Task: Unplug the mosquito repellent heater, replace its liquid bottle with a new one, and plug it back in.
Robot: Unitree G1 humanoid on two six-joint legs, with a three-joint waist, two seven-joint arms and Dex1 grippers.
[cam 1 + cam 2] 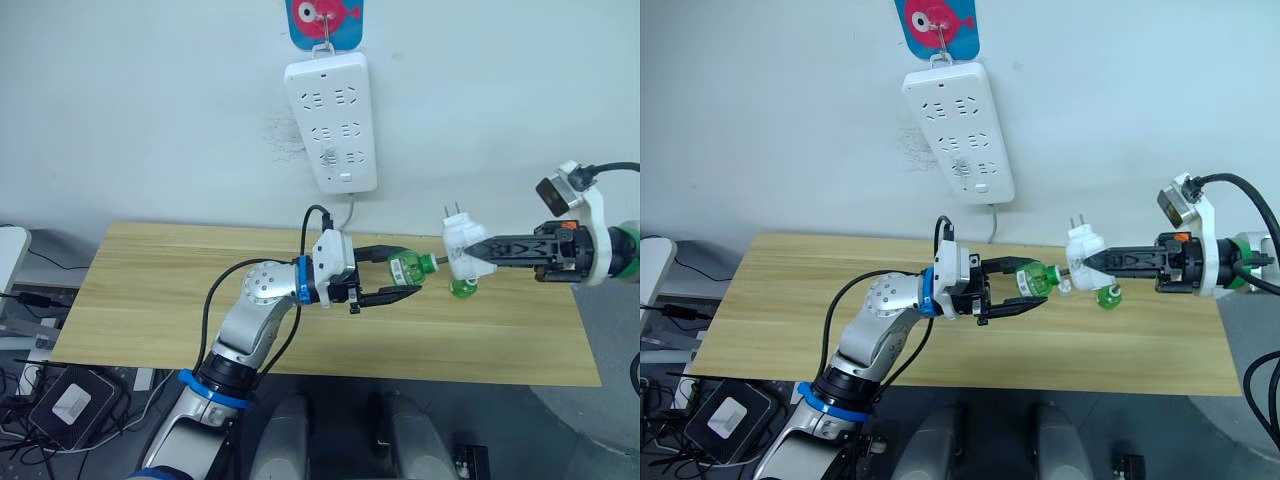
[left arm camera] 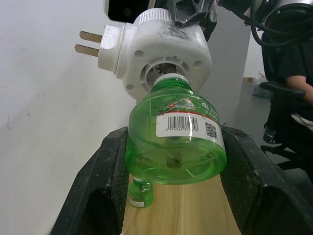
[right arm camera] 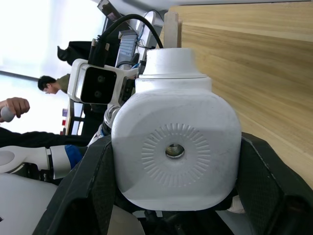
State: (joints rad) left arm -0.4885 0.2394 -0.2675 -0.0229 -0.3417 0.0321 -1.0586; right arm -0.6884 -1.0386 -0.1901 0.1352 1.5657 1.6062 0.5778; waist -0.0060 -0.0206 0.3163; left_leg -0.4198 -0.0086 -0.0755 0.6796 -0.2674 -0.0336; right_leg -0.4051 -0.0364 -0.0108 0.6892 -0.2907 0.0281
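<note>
your left gripper [image 1: 405,281] is clamped on the green liquid bottle [image 1: 408,268], its neck at the socket of the mosquito repellent heater [image 1: 463,247]. your right gripper [image 1: 478,254] grips the heater above the wooden table [image 1: 150,300], unplugged. a second green bottle [image 1: 464,288] stands just below.

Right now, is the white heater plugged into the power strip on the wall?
No, the heater is held in the right gripper over the table, away from the power strip, with its prongs bare.
</note>
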